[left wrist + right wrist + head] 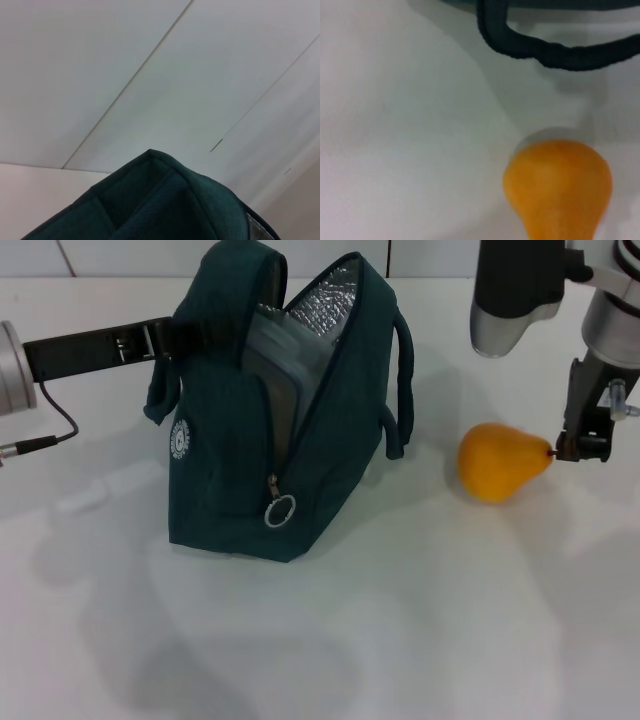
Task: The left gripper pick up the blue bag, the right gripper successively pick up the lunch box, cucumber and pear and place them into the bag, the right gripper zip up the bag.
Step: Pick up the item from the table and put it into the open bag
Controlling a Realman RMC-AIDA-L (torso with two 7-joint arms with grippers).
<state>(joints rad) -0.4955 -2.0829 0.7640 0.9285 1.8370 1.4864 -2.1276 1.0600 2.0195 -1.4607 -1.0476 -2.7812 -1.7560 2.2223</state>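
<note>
The left gripper (160, 340) reaches in from the left edge of the tabletop (450, 620) and its fingers are clamped on the left side of the blue bag's opening. This hold keeps the bag upright and its mouth spread, so that items can be dropped in from above. The bag stands toward the far left part of the tabletop, zipper undone, ring pull hanging low on the front. A clear container, judged to be the lunch box (275, 350), stands on edge inside against the silver lining. No cucumber is visible.

The pear (500, 462) lies on its side just right of the bag, stem pointing to the right edge. It is yellow-orange, smooth, and broad at the base. The right gripper (578, 448) sits at the stem end; whether its fingers are open or closed cannot be determined.
</note>
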